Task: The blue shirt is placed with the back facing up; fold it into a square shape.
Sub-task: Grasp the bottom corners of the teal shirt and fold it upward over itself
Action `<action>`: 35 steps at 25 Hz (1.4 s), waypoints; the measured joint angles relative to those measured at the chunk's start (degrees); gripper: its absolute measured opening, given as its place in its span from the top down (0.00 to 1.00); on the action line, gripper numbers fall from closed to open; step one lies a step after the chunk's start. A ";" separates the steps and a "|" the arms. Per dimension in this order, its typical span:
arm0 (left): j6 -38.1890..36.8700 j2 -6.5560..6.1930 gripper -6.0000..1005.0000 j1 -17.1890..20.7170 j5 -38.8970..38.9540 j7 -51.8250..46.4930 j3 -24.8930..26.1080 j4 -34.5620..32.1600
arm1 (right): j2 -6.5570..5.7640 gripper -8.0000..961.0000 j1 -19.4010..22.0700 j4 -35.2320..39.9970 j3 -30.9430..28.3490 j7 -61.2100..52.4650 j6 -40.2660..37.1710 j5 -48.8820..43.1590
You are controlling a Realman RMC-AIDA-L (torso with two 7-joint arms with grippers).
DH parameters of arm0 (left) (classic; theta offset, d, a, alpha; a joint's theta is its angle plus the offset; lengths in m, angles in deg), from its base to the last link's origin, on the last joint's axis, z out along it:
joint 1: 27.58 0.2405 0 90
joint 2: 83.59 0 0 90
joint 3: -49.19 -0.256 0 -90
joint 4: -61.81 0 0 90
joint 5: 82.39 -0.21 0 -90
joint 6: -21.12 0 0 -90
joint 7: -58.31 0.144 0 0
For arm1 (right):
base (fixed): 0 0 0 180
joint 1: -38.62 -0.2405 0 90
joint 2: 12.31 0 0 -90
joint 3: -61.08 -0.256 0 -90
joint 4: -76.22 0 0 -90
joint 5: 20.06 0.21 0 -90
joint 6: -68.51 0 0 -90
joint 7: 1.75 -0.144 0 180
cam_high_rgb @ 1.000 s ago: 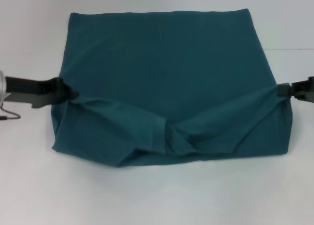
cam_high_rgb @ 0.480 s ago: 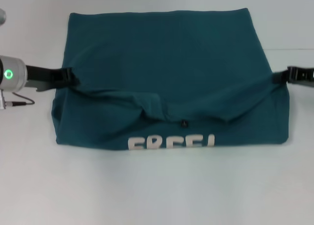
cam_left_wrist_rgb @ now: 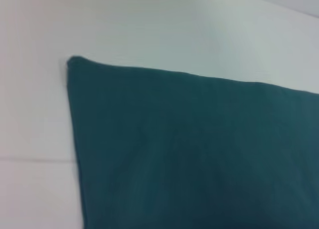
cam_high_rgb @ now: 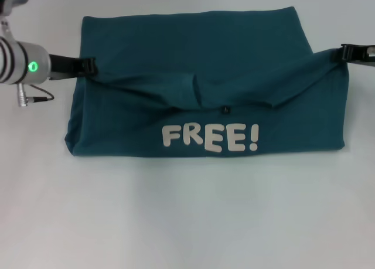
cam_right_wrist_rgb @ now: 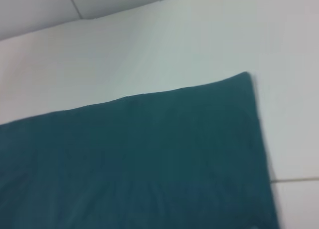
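Blue shirt [cam_high_rgb: 199,64] lies on the white worktop [cam_high_rgb: 187,222], its near part folded up so "FREE!" [cam_high_rgb: 210,138] shows. Left pincer [cam_high_rgb: 88,65] pinches its left edge. Right pincer [cam_high_rgb: 347,53] pinches its right edge.

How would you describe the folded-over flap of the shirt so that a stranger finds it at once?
On the white table lies the blue shirt, held at its side edges by the left gripper and right gripper. Its near part is turned over; only this flap bears white letters "FREE!".
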 joint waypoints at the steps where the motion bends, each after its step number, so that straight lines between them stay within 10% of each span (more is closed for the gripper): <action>1: 1.66 0.30 0.99 -0.03 -0.12 -0.12 -1.28 0.21 | 0.12 0.87 -0.30 -0.57 0.75 0.16 1.57 -0.50; 11: 11.06 1.77 0.99 0.37 -0.53 -0.61 -5.27 2.16 | 1.25 0.86 -2.81 -6.01 7.47 0.34 14.19 -2.84; 35: 14.35 2.74 0.95 1.30 -0.55 -1.36 -7.73 2.23 | 1.31 0.84 -5.20 -9.21 14.29 -0.06 18.09 -4.81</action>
